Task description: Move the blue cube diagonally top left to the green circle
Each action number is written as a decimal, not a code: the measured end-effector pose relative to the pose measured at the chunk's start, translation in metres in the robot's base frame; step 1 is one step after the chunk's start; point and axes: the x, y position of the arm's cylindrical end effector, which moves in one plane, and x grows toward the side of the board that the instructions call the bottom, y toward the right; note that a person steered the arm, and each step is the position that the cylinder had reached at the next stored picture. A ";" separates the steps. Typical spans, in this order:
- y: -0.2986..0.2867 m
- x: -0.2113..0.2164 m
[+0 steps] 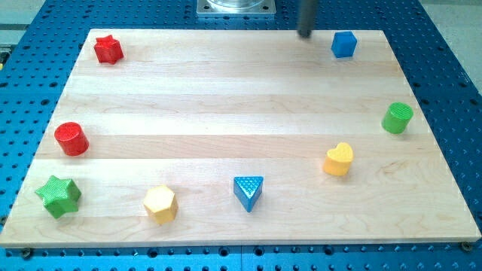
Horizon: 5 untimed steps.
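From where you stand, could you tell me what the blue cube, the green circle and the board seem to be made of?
The blue cube looks like matte plastic: even, saturated colour and no grain. The green circle looks like plastic too, with fine ribbing on its top, possibly printed. The board looks like pale, smooth wood: long glued strips with faint grain. My tip stands just to the cube's left, apart from it.
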 end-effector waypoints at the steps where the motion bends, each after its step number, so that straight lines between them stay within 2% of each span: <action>1: 0.043 0.043; 2: 0.059 0.086; 3: 0.064 0.087; 4: 0.064 0.132; 5: 0.058 0.206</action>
